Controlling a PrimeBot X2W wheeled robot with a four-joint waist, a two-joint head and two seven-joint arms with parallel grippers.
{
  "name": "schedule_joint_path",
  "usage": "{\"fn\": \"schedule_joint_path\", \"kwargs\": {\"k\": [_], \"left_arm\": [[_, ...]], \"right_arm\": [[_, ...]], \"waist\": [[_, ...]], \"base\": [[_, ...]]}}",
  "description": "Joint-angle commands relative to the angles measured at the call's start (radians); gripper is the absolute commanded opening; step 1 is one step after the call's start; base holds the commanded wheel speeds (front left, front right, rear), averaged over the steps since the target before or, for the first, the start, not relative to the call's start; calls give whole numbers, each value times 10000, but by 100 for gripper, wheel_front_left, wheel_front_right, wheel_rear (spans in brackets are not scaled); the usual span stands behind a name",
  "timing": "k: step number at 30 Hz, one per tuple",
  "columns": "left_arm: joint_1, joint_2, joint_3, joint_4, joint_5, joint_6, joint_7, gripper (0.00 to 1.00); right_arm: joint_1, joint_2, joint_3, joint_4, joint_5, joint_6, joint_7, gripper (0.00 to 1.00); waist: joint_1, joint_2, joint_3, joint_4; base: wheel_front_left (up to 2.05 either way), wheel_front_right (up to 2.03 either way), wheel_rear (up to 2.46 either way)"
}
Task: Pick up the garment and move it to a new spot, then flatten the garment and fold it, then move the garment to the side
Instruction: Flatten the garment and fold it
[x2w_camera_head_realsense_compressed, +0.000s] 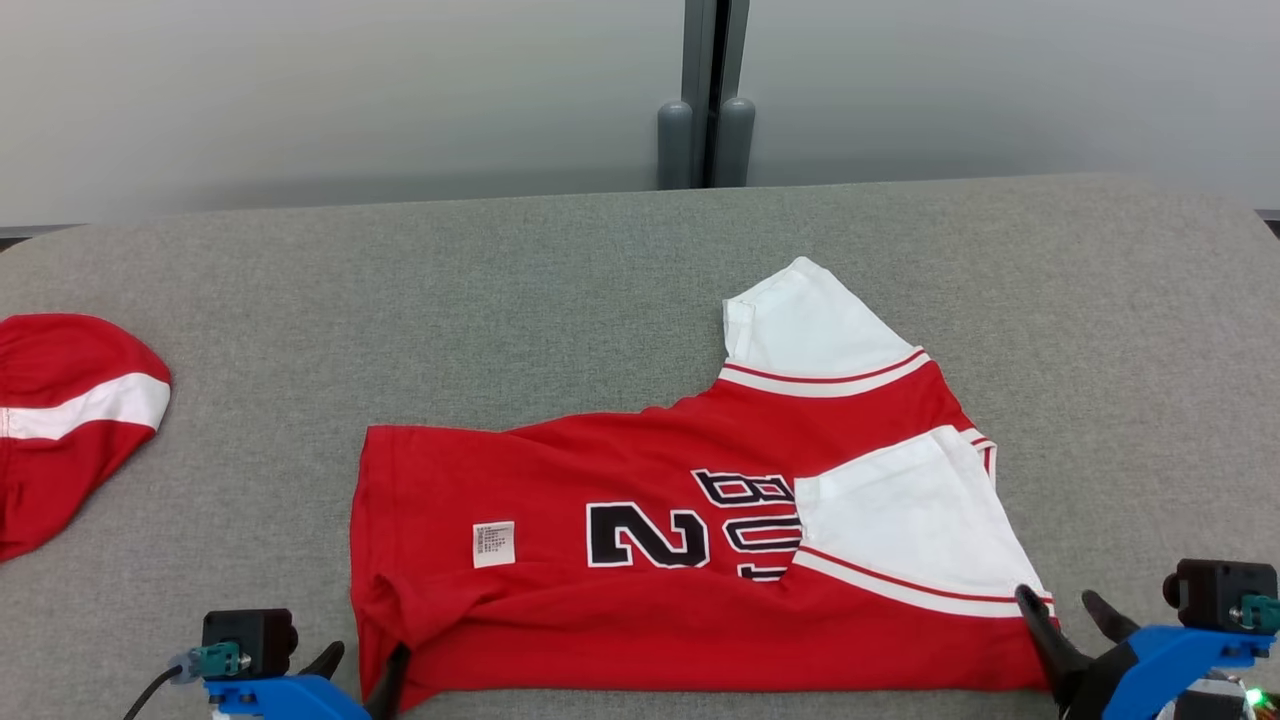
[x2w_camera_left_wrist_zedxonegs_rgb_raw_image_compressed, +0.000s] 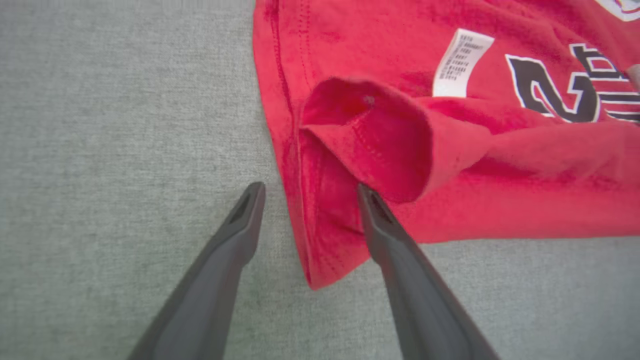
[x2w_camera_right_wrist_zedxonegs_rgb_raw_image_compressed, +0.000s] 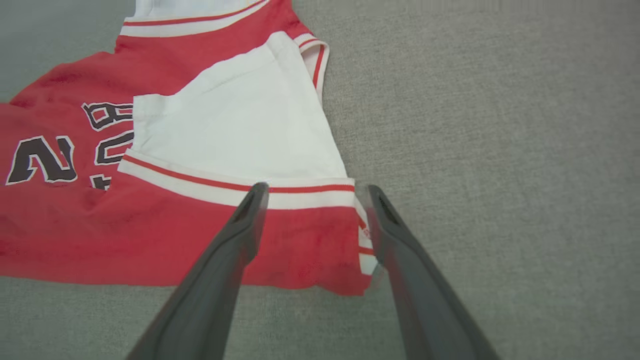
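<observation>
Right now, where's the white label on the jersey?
Head view: the white label lies on the left half of the red jersey, just left of the black 2.

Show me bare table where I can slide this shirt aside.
Widest bare table lies right of the shirt, out to the edge; the far strip behind it is free. Left is tighter: a second red garment lies there. Crowding the near corners: left fingers, right fingers.
</observation>
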Motion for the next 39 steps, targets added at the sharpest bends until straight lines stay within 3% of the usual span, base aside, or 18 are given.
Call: {"fn": "schedule_joint_path", "kwargs": {"k": [1, 5, 9, 18, 30, 39], "left_arm": [[-30, 61, 96, -170, -89, 57, 84, 100], [-396, 239, 306, -609, -310, -104, 306, 100], [-1302, 497, 348, -821, -423, -594, 982, 100], [-4164, 944, 628, 256, -1020, -1861, 2913, 100], [-6246, 1625, 402, 1078, -1518, -2400, 5653, 100], [-6296, 2014, 260, 507, -1462, -2351, 6315, 100]], "right_arm": [[-268, -43, 35, -184, -64, 2, -6, 100], [-980, -41, 65, -534, -463, 2, 290, 100], [-2128, -41, 321, -574, -793, 2, 935, 100], [-5716, -312, 1539, 996, -566, 2, 2323, 100], [-9192, -810, 2554, 3576, -63, 2, 2049, 100], [-9855, -978, 2672, 4403, 3, 2, 1448, 100]], "waist": [[1, 0, -41, 6], [1, 0, -86, 31], [1, 0, -20, 77], [1, 0, 953, -283], [1, 0, 2714, -700], [1, 0, 3053, -569]], "base": [[0, 0, 0], [0, 0, 0], [0, 0, 0], [0, 0, 0], [0, 0, 0], [0, 0, 0]]}}
